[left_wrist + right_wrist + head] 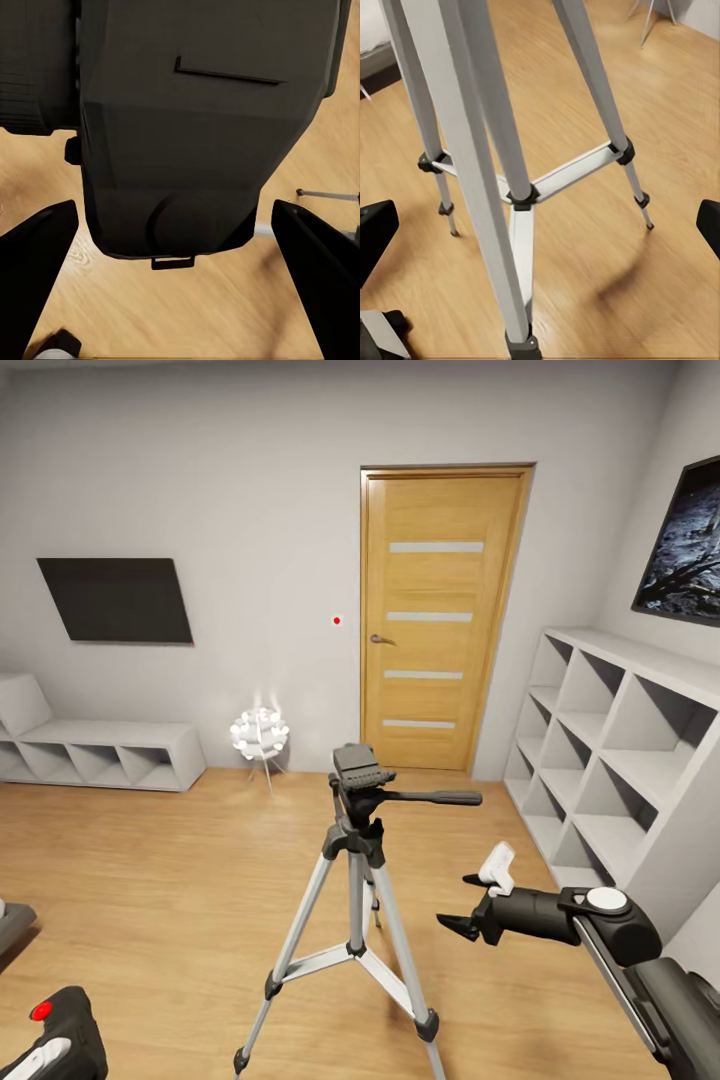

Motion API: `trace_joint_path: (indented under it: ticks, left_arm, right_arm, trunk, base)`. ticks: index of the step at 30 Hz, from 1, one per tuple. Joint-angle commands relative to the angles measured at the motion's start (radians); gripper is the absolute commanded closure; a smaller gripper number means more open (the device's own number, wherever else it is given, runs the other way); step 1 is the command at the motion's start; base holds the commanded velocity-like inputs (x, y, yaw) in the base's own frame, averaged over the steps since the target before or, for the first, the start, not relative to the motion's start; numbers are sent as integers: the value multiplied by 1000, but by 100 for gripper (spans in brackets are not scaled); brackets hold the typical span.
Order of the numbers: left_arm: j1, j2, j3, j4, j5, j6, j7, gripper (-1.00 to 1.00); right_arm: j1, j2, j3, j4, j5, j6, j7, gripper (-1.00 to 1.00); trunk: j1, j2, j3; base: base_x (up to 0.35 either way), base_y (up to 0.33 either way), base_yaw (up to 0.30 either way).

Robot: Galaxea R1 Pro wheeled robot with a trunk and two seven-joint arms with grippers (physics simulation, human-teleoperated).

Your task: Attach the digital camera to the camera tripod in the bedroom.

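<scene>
step: bringing camera to tripod | left claw at 7 o'clock grips camera | tripod centre, head bare | right claw spread, holds nothing, at 4 o'clock | next: lift camera onto head plate, needs alignment

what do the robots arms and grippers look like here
The right arm is dark grey to black with a round white cap on its wrist joint and a pale strip along the forearm. The right gripper has two black pointed jaws and a white piece mounted on it. The left gripper is black with two black jaws.
</scene>
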Motion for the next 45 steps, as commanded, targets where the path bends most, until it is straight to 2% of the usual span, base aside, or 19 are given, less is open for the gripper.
trace_joint_path:
  ticks: [1, 5, 6, 8, 11, 12, 18, 22, 23, 32, 38, 42, 45]
  left_arm:
    - [0, 0, 0, 1, 4, 6, -2, 100]
    - [0, -1, -1, 2, 4, 6, -1, 100]
    - [-5, 15, -3, -30, 5, 3, -7, 100]
    - [-6, 26, -3, -42, 4, -1, -10, 100]
    - [-7, 55, -3, -53, 2, -1, -18, 100]
    - [-7, 55, -3, -53, 2, -1, -18, 100]
    - [-26, 119, -2, -62, 6, 4, -44, 100]
    - [-56, 132, -2, -63, 8, 5, -55, 100]
    - [-91, 136, -2, -68, 11, 6, -81, 100]
    - [-176, 137, -3, -101, 10, 1, -217, 100]
    - [-248, 139, -6, -145, 2, -3, -265, 100]
    - [-289, 134, -14, -156, 2, -11, -275, 100]
    - [-319, 132, -41, -161, 5, -32, -280, 100]
  right_arm:
    - [-1, 0, 3, 3, 5, 5, 4, -100]
    - [0, 3, 6, 9, 5, 5, 3, -100]
    - [6, 57, 7, 44, 5, 4, -31, -100]
    - [6, 68, 8, 52, 6, 4, -42, -100]
    - [9, 77, 8, 59, 4, 4, -51, -100]
    - [9, 77, 8, 59, 4, 4, -51, -100]
    - [28, 86, 11, 64, 6, 2, -62, -100]
    - [35, 87, 12, 65, 5, 2, -65, -100]
    - [38, 88, 12, 66, 4, 0, -66, -100]
    - [41, 88, 12, 67, 6, -37, -66, -100]
    - [40, 91, 14, 68, 7, -49, -66, -100]
    - [40, 110, 13, 72, 18, -49, -68, -100]
    - [40, 130, 13, 86, 37, -49, -82, -100]
  trunk:
    - [1, -2, -2]
    - [1, -2, -2]
    - [1, -2, -2]
    - [1, -2, -2]
    - [1, -2, -2]
    - [1, -2, -2]
    - [1, -2, -2]
    - [1, -2, -2]
    - [1, -2, -2]
    - [1, -2, -2]
    - [1, -2, -2]
    - [1, -2, -2]
    - [1, -2, -2]
  base:
    - [9, -2, 0]
    - [5, -1, 0]
    - [0, 0, 0]
    - [0, 0, 0]
    - [0, 0, 0]
    - [0, 0, 0]
    - [0, 0, -1]
    - [0, 0, -29]
    - [0, 0, -19]
    - [0, 0, -7]
    - [0, 0, -1]
    - [0, 0, 0]
    - [0, 0, 0]
